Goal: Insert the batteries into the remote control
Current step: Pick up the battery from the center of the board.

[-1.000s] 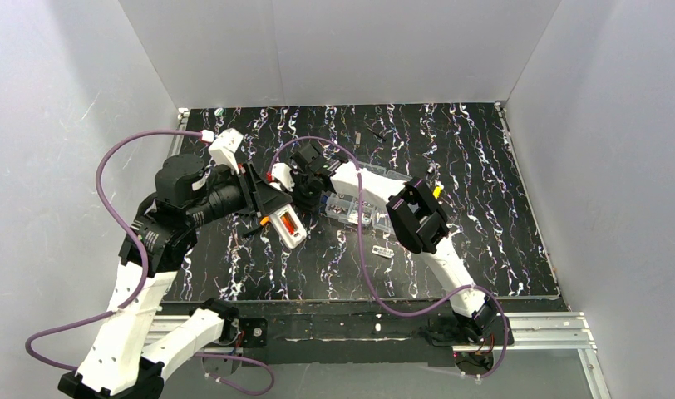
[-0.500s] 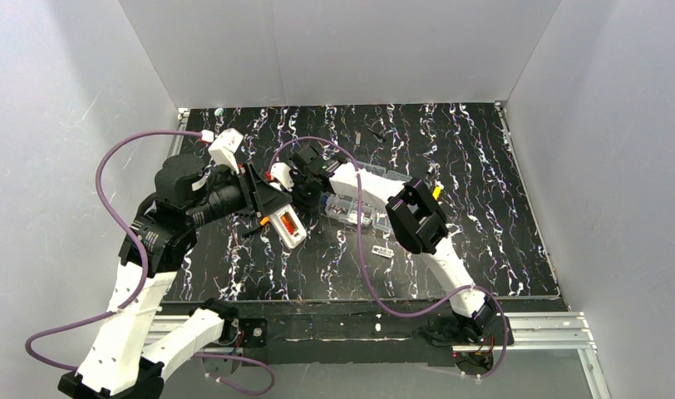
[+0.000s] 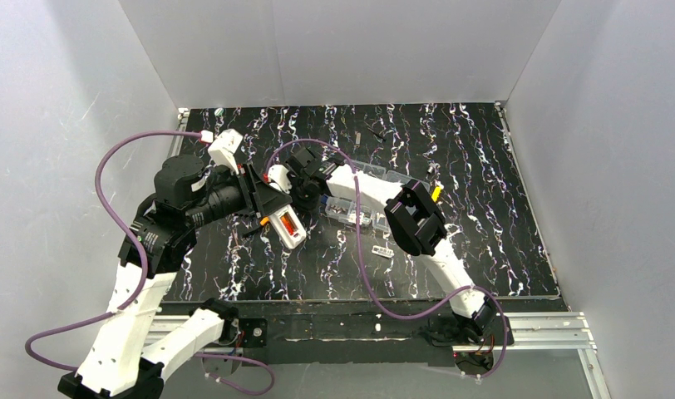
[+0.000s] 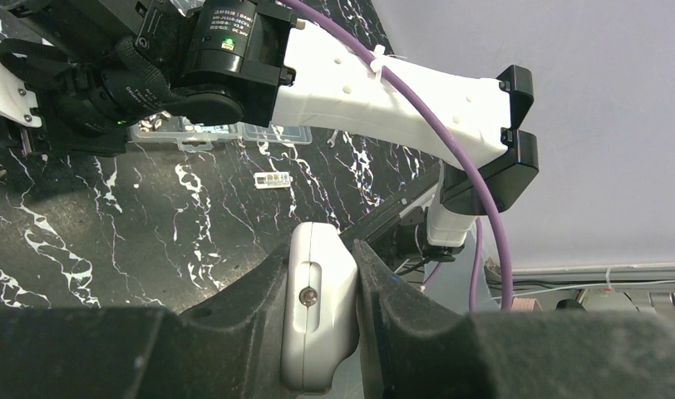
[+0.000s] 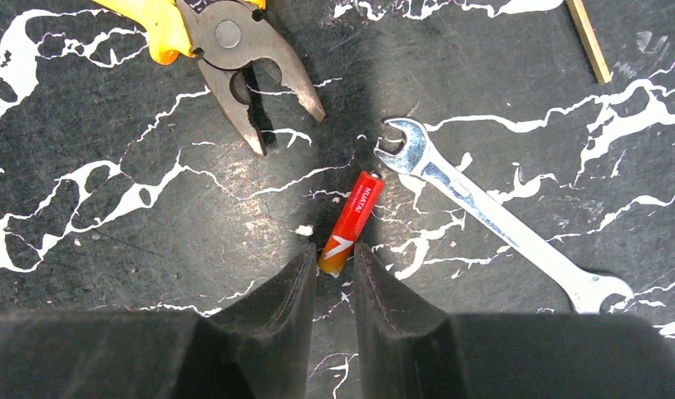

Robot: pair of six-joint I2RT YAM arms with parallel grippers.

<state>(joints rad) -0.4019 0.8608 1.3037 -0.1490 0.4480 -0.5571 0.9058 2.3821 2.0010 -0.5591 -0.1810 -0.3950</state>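
Right wrist view looks down past the right gripper point(image 5: 335, 264) onto the black marbled desk point(image 5: 110, 274). A red battery point(image 5: 352, 221) lies there between a pair of yellow-handled pliers point(image 5: 234, 58) and a small wrench point(image 5: 492, 212). Its near end sits in the slot between the jaws. These stand narrow, and I cannot tell whether they pinch the cell yet or only flank it. Coming at it end-on looks deliberate: it leaves most of the battery's length free to be laid into a recess.

The remote control point(image 3: 289, 227) is off to the left of that arm, clamped in the left gripper point(image 3: 272, 214). In the left wrist view its jaws press both long edges of the white body point(image 4: 317, 316) — a firm, closed hold. From above, the brownish battery recess faces up and toward the other arm, so the remote appears to be presented as a fixture for loading.

From above, the left arm reaches forward from its base with the elbow raised at the left, and the wrist is turned inward toward the centre. The right arm folds sharply at its elbow. Its forearm runs back and left over the clear compartment box point(image 3: 359, 208), with the wrist tipped down at the desk, just beside the remote.
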